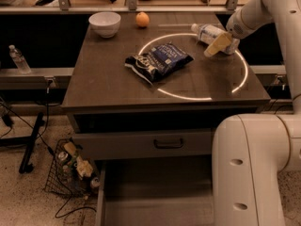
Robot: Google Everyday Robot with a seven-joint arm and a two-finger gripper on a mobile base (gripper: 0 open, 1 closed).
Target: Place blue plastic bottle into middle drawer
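Where the gripper (pixel 217 45) hangs over the far right of the counter (pixel 108 84), the blue plastic bottle (pixel 204 31) lies on its side at the jaws; whether they clamp it I cannot tell. Below, the middle drawer (pixel 160 192) stands open over a speckled floor. The bottle's long axis runs diagonally, cap toward the far left.
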